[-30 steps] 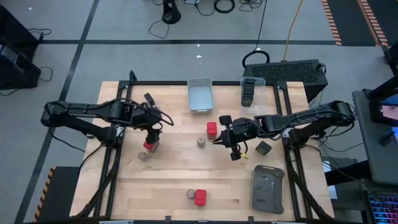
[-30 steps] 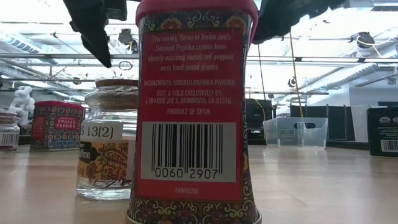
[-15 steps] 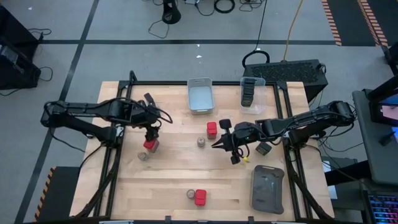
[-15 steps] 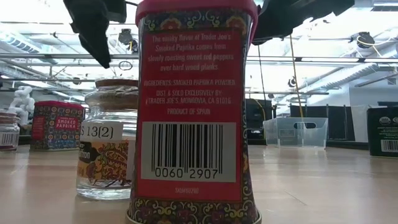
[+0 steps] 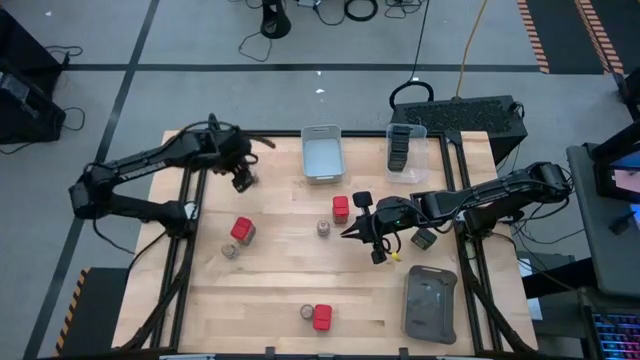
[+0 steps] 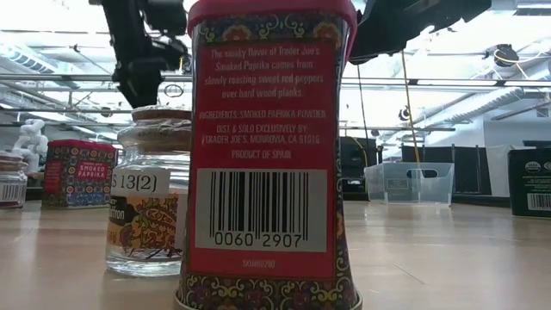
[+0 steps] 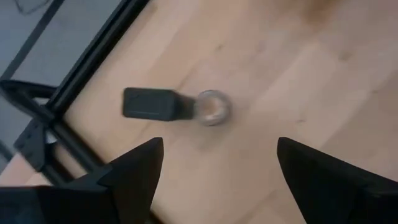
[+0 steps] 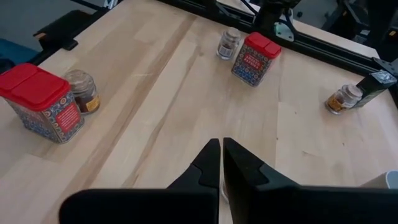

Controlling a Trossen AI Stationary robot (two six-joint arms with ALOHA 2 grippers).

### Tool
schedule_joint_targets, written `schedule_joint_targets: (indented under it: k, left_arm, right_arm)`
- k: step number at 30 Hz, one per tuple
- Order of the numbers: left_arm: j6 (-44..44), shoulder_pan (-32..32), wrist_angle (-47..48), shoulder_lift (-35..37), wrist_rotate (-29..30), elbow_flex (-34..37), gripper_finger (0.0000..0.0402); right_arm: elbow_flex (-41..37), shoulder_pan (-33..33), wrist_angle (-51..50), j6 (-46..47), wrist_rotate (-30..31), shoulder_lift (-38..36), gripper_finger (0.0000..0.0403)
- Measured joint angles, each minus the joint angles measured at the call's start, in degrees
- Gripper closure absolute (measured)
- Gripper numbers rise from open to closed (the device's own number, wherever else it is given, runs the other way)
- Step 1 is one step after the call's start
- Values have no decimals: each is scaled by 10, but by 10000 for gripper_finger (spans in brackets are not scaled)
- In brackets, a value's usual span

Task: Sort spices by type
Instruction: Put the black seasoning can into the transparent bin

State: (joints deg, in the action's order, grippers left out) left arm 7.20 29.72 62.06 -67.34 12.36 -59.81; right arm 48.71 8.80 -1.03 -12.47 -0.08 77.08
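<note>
Red-capped tins stand at the table's left (image 5: pixel 241 231), centre (image 5: pixel 341 208) and near edge (image 5: pixel 322 317). Each has a tan-topped jar beside it (image 5: pixel 230 250), (image 5: pixel 324 229), (image 5: pixel 306 313). Dark containers fill only the left part of the clear bin (image 5: pixel 400 150), and one stands at the right (image 5: pixel 425 238). My left gripper (image 5: pixel 243 178) hovers open near the far left corner, above a dark container (image 7: pixel 149 103) and a jar (image 7: pixel 212 107). My right gripper (image 8: pixel 221 144) is shut and empty over bare wood right of centre (image 5: pixel 352 232).
A grey bin (image 5: pixel 321 153) sits at the far edge beside the clear bin. A flat dark grey tray (image 5: pixel 430 303) lies at the near right corner. In the low view the near red tin (image 6: pixel 271 146) fills the foreground, with its jar (image 6: pixel 151 202) beside it.
My left gripper has swung away from the left red tin toward the table's far edge and now hangs over the dark container and jar near the far left corner. The red tin has stayed standing where it was.
</note>
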Motion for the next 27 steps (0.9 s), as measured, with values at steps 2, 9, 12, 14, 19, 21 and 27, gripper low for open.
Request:
schedule_joint_targets:
  k: [2, 9, 12, 14, 19, 21, 27]
  left_arm:
    - [-27, 35, 0, -16, -2, 0, 84]
    - [99, 146, -5, -103, 8, -6, 84]
    - [112, 175, -6, -129, -6, -23, 84]
    - [110, 186, -16, -136, -18, -31, 84]
    - [148, 199, -55, -139, -25, -42, 84]
    - [165, 200, -55, -142, -26, -43, 84]
    - [213, 197, -40, -158, -28, -43, 84]
  right_arm:
    - [0, 0, -2, 0, 0, 0, 403]
    - [0, 0, -5, 0, 0, 0, 403]
    - [0, 0, -7, 0, 0, 0, 403]
    - [0, 0, -10, 0, 0, 0, 403]
    - [0, 0, -19, 0, 0, 0, 403]
    - [0, 0, -22, 0, 0, 0, 403]
    - [0, 0, -24, -1, 0, 0, 403]
